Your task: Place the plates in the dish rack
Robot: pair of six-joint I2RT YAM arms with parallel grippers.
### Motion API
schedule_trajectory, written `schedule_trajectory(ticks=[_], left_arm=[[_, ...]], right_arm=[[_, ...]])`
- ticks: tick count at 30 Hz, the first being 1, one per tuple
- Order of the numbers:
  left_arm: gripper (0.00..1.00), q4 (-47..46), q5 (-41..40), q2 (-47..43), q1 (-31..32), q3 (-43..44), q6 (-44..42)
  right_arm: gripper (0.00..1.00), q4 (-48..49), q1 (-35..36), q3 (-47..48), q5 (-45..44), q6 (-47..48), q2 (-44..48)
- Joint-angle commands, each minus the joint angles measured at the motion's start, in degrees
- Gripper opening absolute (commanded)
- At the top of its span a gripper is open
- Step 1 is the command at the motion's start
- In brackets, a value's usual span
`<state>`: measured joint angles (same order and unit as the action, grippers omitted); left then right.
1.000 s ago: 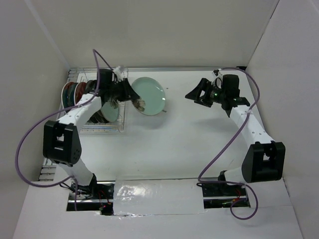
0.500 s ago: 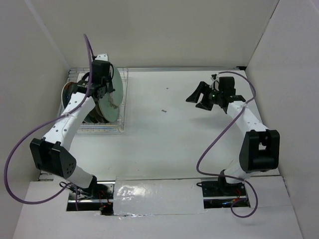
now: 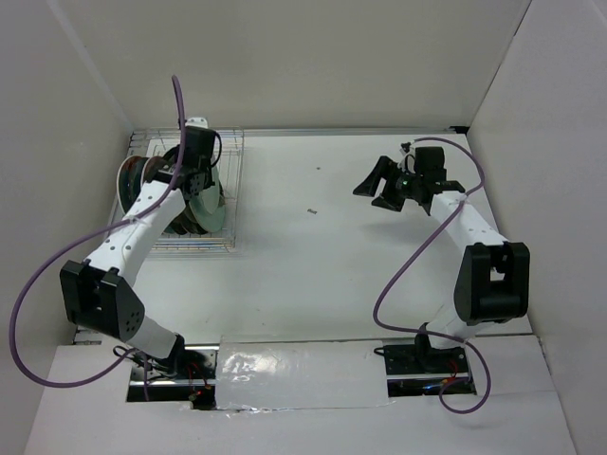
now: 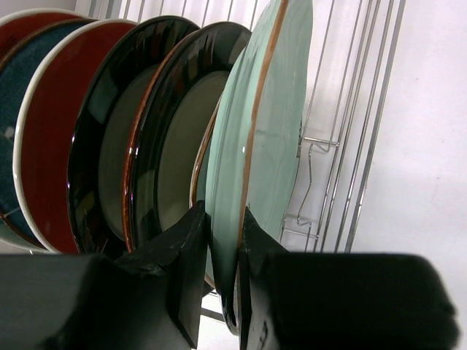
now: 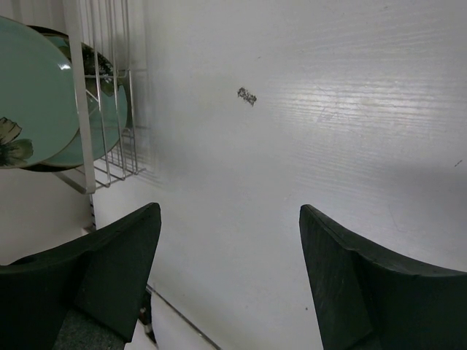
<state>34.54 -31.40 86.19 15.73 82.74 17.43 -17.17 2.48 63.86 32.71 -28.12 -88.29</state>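
Mint plate (image 4: 273,124) clamped at its rim by the left hand (image 4: 222,219), upright in the dish rack (image 3: 199,243) at upper left of the top view: settle squarely between wires (image 4: 343,146) before loosening; right hand (image 5: 228,211) spread wide, idle.

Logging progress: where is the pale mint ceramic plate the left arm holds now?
The pale mint round ceramic plate stands on edge in the silver wire dish rack, far left in the top view, pinched by the left end effector.
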Motion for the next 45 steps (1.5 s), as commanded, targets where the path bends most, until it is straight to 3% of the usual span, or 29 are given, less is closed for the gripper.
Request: schedule_trajectory(ticks=[1, 9, 12, 15, 18, 23, 29, 33, 35, 37, 45], left_arm=[[0.0, -7.1, -2.3, -4.2, 0.4, 0.1, -1.5], [0.0, -7.7, 1.5, -3.0, 0.9, -4.9, -0.9], [0.06, -7.7, 1.5, -2.4, 0.9, -5.7, -0.3], [0.28, -7.7, 1.5, -2.4, 0.9, -5.7, 0.2], [0.56, -7.7, 2.0, -3.0, 0.9, -5.1, 0.2], [0.75, -7.7, 3.3, -3.0, 0.9, -2.9, 0.2], [0.83, -7.1, 6.7, -6.3, 1.4, -1.3, 0.8], [0.97, -6.5, 12.4, -11.2, 1.9, -1.4, 0.8], [0.99, -6.0, 13.2, -13.5, 1.9, -2.0, 0.8], [0.99, -6.0, 14.5, -16.0, 1.9, -4.6, 0.8], [0.99, -1.0, 15.7, -28.9, 1.9, -14.5, 3.0]], right_arm=[[0.83, 2.0, 0.2, 1.0, 0.3, 0.3, -0.1], [0.83, 2.0, 0.2, 0.0, 0.3, 0.3, -0.1], [0.83, 2.0, 0.2, 0.0, 0.3, 0.3, -0.1], [0.83, 2.0, 0.2, -0.6, 0.3, 0.8, -0.1], [0.83, 1.4, 0.2, -1.1, -0.3, 0.8, 1.1], [0.84, -0.7, 0.8, -1.1, -2.3, 1.3, 3.0], [0.84, -4.3, 0.8, 0.2, -5.9, 2.4, 6.4], [0.86, -8.0, 0.8, 0.7, -10.1, 3.5, 10.5], [0.88, -8.6, 0.8, 0.7, -10.7, 4.0, 12.2], [0.99, -9.8, 0.8, 0.7, -12.4, 4.7, 14.3], [0.99, -13.9, 1.3, -5.2, -15.9, 5.2, 27.5]])
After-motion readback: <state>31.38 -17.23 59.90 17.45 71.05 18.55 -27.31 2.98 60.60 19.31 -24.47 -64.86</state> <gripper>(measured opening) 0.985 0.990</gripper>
